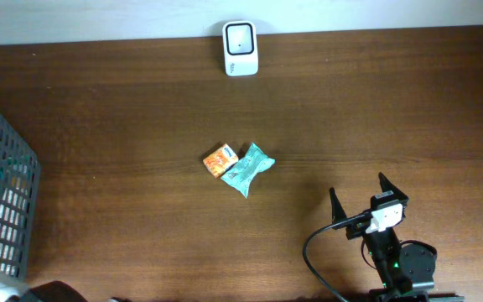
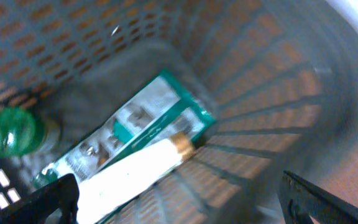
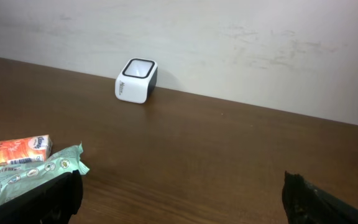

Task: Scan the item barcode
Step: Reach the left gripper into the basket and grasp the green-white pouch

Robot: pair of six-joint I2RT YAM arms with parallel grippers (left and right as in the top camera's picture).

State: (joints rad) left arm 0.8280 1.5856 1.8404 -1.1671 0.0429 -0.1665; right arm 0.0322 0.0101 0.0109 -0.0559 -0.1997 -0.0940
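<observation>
1. In the middle of the table [image 1: 376, 101], a small orange box [image 1: 217, 159] and a green packet [image 1: 248, 169] are seen lying against each other. Neither is held, so the pick-up step is judged not yet begun. Which of them is meant for scanning cannot be told.
2. The right claw [image 1: 357, 186] is held near the front edge, well apart from both items, with its jaws spread wide and nothing between them.
3. The left claw [image 2: 176, 183] is pointed down into the grey basket [image 2: 260, 112], likewise wide and empty. A green-and-white carton [image 2: 148, 118] and a white tube [image 2: 135, 171] are seen inside.
4. The white scanner [image 1: 240, 48] is set at the far edge by the wall, with its window turned upward.
5. Next, one item probably has to be gripped and lifted, and its printed code turned toward that window.
6. The box is stiff card with flat faces, likely easy to pinch. The packet is crinkled film with crimped ends, and is expected to deform. The table is smooth, dark wood grain, and the basket is plastic mesh.
</observation>
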